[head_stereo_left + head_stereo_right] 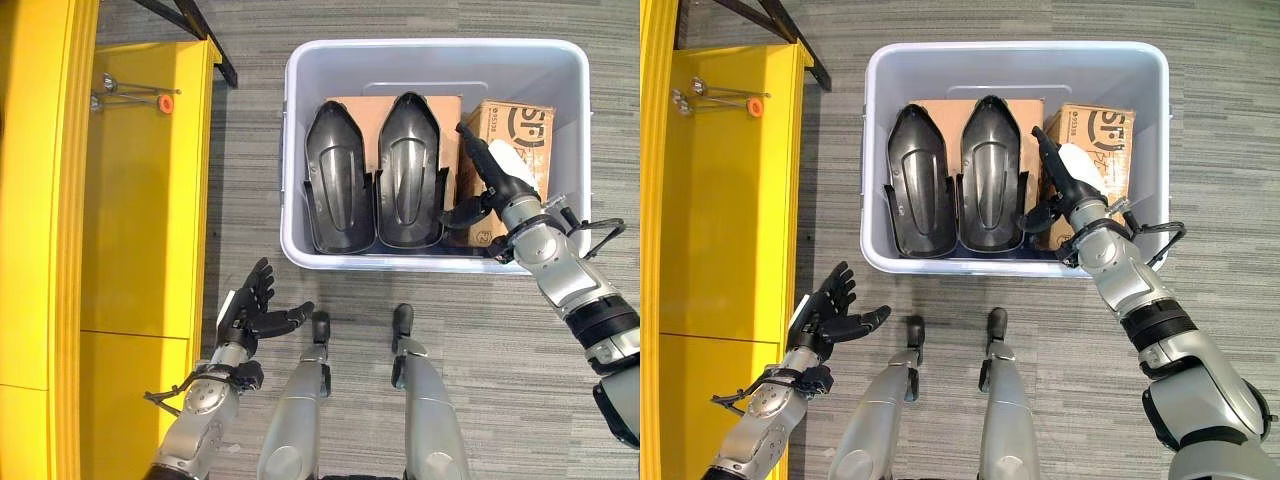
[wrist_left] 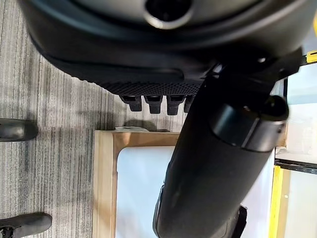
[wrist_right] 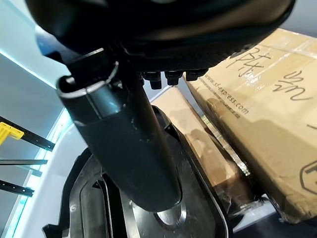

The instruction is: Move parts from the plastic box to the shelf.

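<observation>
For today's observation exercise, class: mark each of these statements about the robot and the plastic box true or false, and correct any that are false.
1. Two black parts lie side by side in the plastic box. True.
2. The left hand holds one of the black parts. False: it hangs open above the carpet, outside the box, holding nothing.
3. The right hand is over the box, beside the cardboard box. True.
4. The cardboard box sits on the yellow shelf. False: it sits inside the plastic box, at the robot's right of the parts.
5. The plastic box has a lid on. False: its top is open.
</observation>
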You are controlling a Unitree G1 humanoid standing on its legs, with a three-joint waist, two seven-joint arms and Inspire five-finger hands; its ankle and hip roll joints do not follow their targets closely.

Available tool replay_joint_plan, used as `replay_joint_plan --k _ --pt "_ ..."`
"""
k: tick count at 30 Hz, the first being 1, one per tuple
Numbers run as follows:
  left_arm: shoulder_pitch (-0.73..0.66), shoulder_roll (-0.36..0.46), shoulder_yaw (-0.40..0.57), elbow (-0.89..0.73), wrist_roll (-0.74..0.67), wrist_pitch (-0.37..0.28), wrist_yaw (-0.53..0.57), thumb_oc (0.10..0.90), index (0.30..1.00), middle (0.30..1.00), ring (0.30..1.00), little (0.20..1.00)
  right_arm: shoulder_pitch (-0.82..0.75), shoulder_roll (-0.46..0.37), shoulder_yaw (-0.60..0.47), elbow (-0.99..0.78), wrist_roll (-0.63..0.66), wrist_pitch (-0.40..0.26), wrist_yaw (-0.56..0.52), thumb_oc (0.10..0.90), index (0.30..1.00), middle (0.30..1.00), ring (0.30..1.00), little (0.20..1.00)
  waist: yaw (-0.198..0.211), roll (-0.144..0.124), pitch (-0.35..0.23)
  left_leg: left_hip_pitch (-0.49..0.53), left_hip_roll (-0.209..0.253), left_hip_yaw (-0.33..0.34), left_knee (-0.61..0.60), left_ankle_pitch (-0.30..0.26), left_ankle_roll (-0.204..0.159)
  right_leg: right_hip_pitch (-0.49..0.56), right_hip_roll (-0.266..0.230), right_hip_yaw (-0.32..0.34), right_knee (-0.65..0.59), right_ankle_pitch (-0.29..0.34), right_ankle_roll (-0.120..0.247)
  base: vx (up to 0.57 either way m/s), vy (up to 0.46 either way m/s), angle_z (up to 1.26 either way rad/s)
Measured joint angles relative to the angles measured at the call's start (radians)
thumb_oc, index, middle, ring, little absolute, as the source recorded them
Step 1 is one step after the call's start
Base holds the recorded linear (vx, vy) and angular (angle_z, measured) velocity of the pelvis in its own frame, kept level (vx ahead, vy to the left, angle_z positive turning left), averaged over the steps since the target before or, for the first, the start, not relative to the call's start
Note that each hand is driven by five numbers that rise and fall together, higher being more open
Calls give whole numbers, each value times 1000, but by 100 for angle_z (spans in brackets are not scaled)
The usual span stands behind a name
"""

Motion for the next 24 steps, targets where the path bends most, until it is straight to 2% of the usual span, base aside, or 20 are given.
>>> replay_joint_plan --k 10,24 --pt "-12 0 1 0 1 0 7 900 1000 1000 1000 1000 0 4 11 -113 -9 12 10 900 1000 1000 1000 1000 2 0 0 -8 0 -2 2 -2 2 -13 -1 -1 17 -9 -2 4 0 0" --pt "-17 0 2 -1 1 -1 25 900 1000 1000 1000 1000 -10 6 58 -111 -49 18 23 900 1000 1000 1000 1000 4 -1 1 -61 0 -28 40 -14 1 -56 -4 -24 59 -33 -11 17 -2 5"
